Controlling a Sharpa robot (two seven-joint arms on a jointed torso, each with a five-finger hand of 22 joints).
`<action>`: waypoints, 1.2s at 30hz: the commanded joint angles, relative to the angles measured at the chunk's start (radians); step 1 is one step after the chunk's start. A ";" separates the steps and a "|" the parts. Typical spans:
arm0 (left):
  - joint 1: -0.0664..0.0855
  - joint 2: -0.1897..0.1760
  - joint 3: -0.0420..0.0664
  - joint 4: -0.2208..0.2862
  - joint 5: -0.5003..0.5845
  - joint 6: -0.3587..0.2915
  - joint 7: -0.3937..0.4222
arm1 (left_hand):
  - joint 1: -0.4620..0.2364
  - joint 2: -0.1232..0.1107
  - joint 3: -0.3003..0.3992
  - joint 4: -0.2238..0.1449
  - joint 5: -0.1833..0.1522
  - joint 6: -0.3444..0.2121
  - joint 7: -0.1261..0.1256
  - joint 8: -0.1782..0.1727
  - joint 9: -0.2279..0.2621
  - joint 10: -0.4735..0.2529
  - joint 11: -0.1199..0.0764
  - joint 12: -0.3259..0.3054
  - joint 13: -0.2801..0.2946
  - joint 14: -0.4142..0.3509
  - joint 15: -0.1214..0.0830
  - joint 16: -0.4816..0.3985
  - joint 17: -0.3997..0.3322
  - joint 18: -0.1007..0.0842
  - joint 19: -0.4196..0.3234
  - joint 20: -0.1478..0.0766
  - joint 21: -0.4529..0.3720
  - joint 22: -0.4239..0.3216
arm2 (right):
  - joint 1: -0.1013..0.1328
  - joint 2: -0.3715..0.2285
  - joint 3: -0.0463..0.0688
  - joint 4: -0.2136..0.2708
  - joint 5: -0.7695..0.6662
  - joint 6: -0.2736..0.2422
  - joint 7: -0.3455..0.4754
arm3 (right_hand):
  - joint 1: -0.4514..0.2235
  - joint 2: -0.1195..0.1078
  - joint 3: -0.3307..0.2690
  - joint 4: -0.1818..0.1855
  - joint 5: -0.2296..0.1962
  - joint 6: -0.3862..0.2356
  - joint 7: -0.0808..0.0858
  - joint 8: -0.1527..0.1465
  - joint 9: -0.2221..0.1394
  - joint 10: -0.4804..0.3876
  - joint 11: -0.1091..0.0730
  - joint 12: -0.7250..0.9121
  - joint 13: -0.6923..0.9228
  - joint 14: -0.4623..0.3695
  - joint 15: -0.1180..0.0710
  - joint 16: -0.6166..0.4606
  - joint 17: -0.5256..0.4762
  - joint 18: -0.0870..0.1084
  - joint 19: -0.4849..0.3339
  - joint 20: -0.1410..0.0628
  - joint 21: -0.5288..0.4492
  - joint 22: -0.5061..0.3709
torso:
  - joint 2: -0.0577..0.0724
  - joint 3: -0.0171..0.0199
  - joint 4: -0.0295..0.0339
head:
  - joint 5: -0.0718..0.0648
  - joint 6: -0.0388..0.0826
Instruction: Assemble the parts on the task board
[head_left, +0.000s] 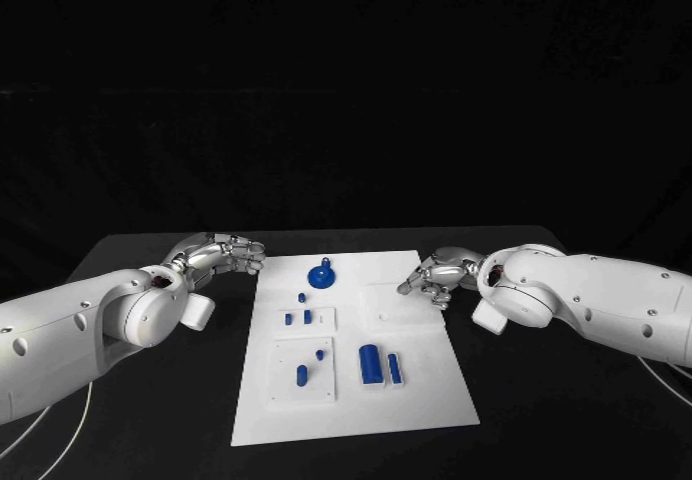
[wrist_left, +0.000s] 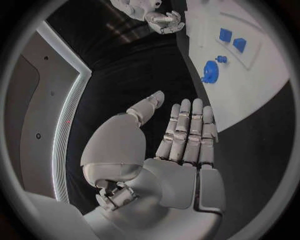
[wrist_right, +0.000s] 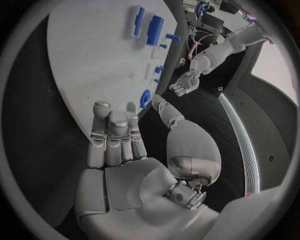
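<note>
Both empty hands flank task board (head_left: 433, 390), its parts (head_left: 369, 363) tiny.

Left hand (head_left: 219, 254) and right hand (head_left: 437, 277) empty, right fingers curled.

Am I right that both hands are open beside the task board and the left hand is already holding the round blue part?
Not quite: the left hand holds nothing, as the left wrist view shows. The round blue part lies on the task board. The right hand is partly closed, over the board's right edge.
</note>
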 joint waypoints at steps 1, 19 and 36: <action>0.007 0.010 0.001 -0.009 0.034 -0.035 0.038 | -0.004 -0.002 -0.001 0.004 0.001 -0.008 -0.001 0.006 -0.001 0.002 -0.006 0.002 0.000 0.006 -0.002 -0.006 0.001 0.015 0.005 0.004 -0.004 0.001 | 0.001 0.026 0.009 -0.057 0.133 -0.045 0.181 | 0.006 0.014 -0.011 0.001 0.009 -0.015 0.014 0.006 0.003 -0.016 0.002 -0.015 -0.009 -0.018 0.001 -0.022 -0.009 0.021 -0.021 0.005 -0.016 -0.005 | -0.011 -0.0047 0.0009 | 0.007 0.017; 0.030 0.075 0.002 -0.098 0.146 -0.124 0.104 | -0.003 -0.007 0.000 0.004 0.000 -0.016 0.004 0.003 -0.004 -0.013 0.001 -0.005 -0.004 0.001 0.000 -0.013 0.005 0.014 0.007 0.005 -0.009 0.003 | -0.026 0.227 0.057 -0.357 0.356 -0.114 0.399 | 0.074 0.058 -0.035 0.002 0.055 -0.094 0.076 -0.003 0.010 -0.185 0.083 -0.472 -0.466 -0.280 0.145 -0.529 -0.300 -0.043 -0.393 0.158 -0.377 -0.146 | -0.042 -0.0093 0.0000 | 0.020 0.073; 0.019 0.105 0.005 -0.105 0.146 -0.140 0.114 | -1.065 0.096 -0.561 0.246 -0.123 -0.865 -0.166 -0.305 -0.470 -1.143 -0.152 -0.073 -0.075 -0.864 -0.149 -0.492 -0.324 -0.037 -0.611 -0.043 -0.491 -0.473 | -0.082 0.265 0.107 -0.414 0.380 -0.137 0.422 | -0.797 0.120 -0.499 0.291 -0.227 -0.977 -0.103 -0.225 -0.547 -1.120 -0.002 -1.074 -1.136 -1.304 0.106 -1.126 -1.097 -0.241 -1.194 0.032 -0.785 -0.606 | -0.050 -0.0040 -0.0016 | 0.033 0.076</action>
